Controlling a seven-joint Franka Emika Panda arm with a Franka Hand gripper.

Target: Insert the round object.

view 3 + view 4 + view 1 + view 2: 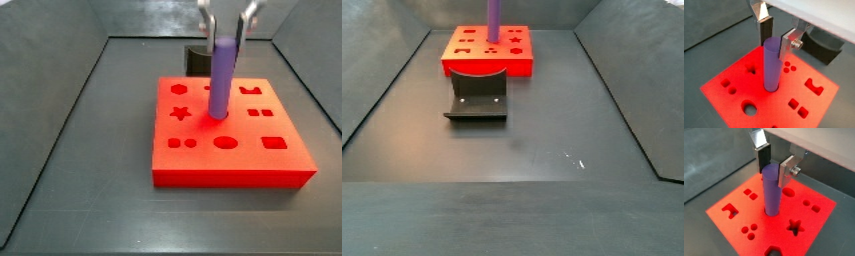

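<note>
Here the claw [774, 36] grips the round object [771, 65] upright at its top, its foot on the red block [731, 75].

Both wrist views show the peg hanging straight below the claw, plausibly for a vertical push. In a side view its foot meets a hole [215, 116]; how deep, I cannot tell. The fixture [477, 102] stands apart on the tabletop [543, 150].

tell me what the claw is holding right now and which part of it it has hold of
The claw is shut on the purple peg, gripping its upper end between the two fingers; the peg stands upright with its lower end at the red block.
</note>
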